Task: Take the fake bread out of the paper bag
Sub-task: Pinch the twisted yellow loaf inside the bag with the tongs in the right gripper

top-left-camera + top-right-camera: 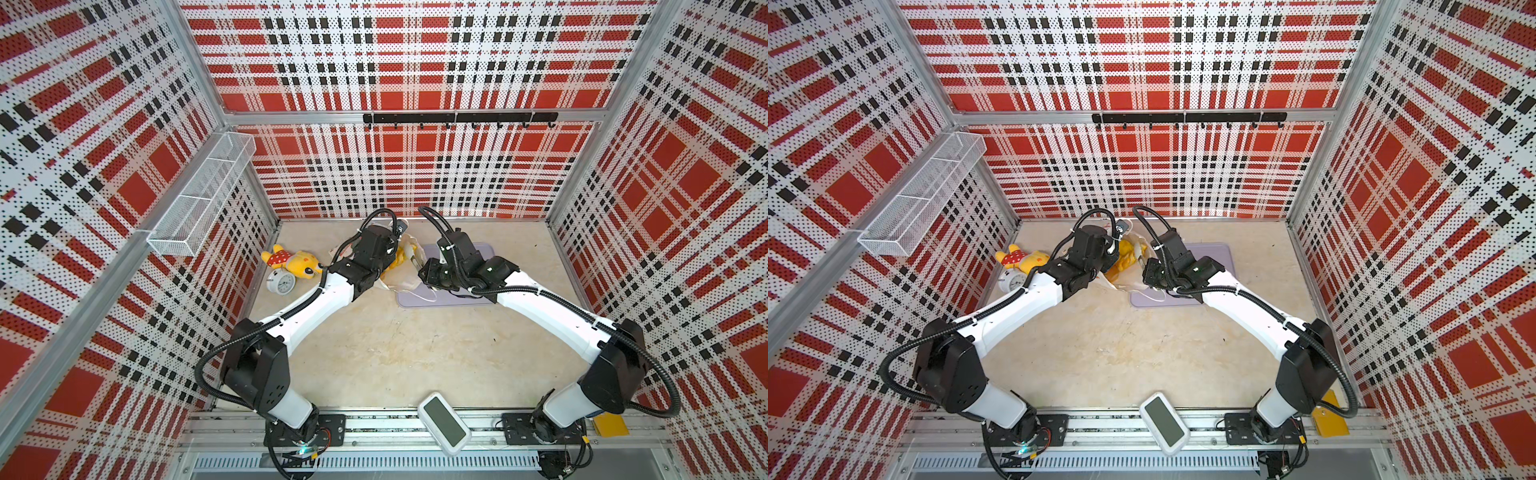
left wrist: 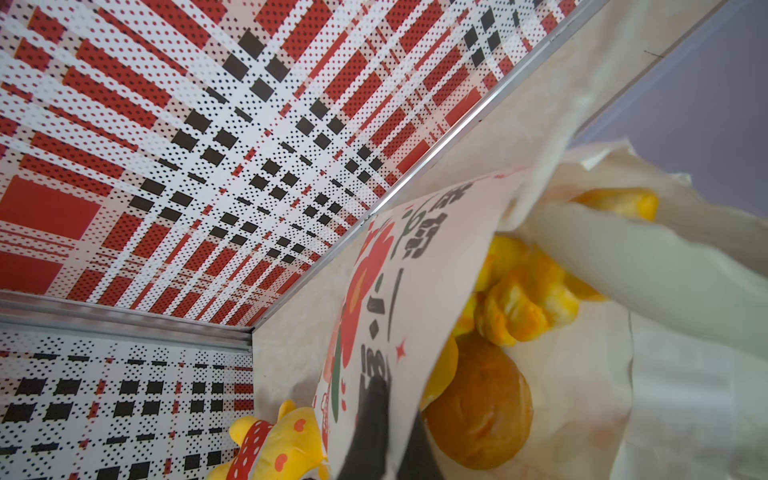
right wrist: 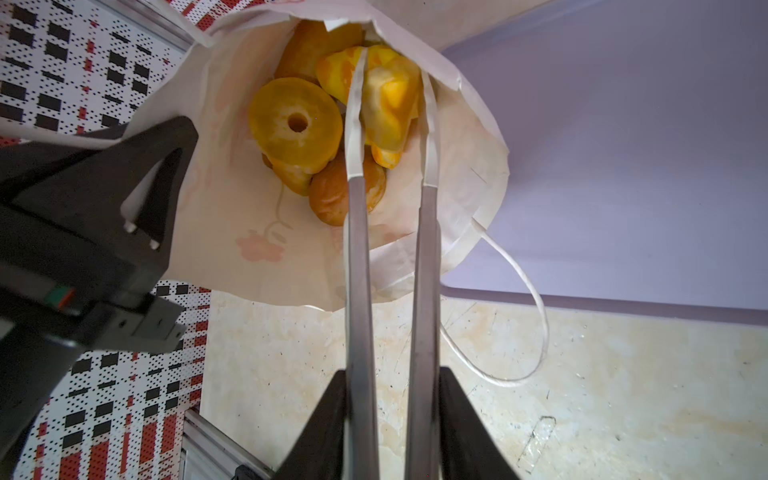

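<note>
Though partly hidden by both arms from above, easy enough to make out the beige table, the lilac mat on it, and the paper bag lying tipped over, overlapping one edge of the mat, mouth gaping toward the right arm. Held open by the left gripper, pressed together on the bag's printed upper wall. Thin, crinkly paper: likely to tear or fold if tugged, so better only lifted. Right gripper clamped on the 2 steel arms of long tongs reaching into the mouth. All visible fake bread inside, piled toward the back: 1 ring cake, 1 round brown bun, several yellow pieces. White tong tips set either side of a twisted yellow loaf; cannot tell whether squeezing or merely beside it. Looks glossy and light, probably a little squashy, hence apt to slip; best taken across a narrow waist of the twist, not by a rounded end.
</note>
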